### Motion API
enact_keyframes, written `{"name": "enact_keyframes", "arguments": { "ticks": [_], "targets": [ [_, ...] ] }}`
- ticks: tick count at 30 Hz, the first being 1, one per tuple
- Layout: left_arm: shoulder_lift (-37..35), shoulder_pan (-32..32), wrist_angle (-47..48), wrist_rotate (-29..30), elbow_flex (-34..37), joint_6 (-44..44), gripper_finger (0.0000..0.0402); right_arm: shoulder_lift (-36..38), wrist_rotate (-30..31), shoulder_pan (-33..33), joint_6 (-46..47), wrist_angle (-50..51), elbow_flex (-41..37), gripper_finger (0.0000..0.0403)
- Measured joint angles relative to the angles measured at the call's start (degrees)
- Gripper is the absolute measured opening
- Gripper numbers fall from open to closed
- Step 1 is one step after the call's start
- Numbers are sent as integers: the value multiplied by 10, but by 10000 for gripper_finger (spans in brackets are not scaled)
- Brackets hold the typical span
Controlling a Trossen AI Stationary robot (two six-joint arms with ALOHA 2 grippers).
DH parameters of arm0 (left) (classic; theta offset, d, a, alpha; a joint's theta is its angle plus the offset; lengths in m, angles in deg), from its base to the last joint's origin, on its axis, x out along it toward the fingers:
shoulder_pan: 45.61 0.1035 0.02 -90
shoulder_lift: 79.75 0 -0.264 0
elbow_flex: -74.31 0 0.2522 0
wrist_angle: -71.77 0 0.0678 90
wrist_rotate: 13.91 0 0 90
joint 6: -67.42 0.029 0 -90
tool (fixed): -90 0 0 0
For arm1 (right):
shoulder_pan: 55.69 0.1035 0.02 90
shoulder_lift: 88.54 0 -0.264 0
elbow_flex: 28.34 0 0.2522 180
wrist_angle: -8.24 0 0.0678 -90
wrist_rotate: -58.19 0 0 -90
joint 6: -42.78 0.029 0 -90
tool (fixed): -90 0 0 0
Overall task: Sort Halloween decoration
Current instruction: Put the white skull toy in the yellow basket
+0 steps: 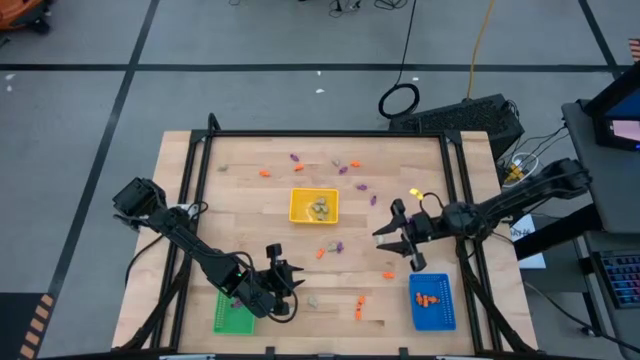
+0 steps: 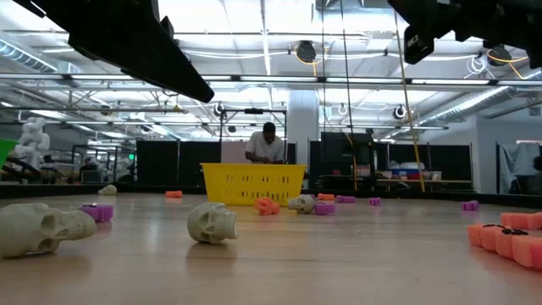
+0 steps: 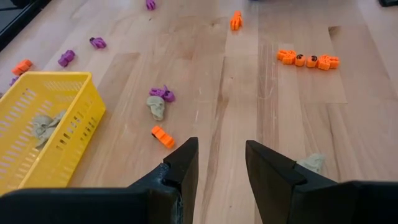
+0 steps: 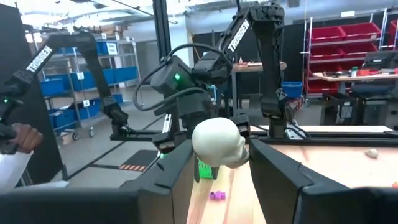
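R gripper (image 1: pixel 392 237) sits right of table centre, above the wood, fingers clamped on a pale skull (image 4: pixel 217 143). L gripper (image 1: pixel 284 290) is near the front edge beside the green tray (image 1: pixel 232 318), fingers apart w/ nothing between them. Yellow tray (image 1: pixel 314 206) mid-table holds pale skulls; blue tray (image 1: pixel 432 302) at front right holds orange bits. Orange, purple & pale trinkets (image 3: pixel 163 136) lie scattered over the table (image 1: pixel 250 230). A person (image 2: pixel 268 144) stands beyond the far side.
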Motion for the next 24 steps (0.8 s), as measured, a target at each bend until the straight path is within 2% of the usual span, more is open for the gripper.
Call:
{"name": "enact_keyframes", "arguments": {
  "ticks": [15,24],
  "targets": [
    [0,0,0,0,0,-1,132,-8,0,0,-20,7,0,137],
    [0,0,-2,0,0,-4,132,-3,72,17,118,173,1,137]
  ]
}}
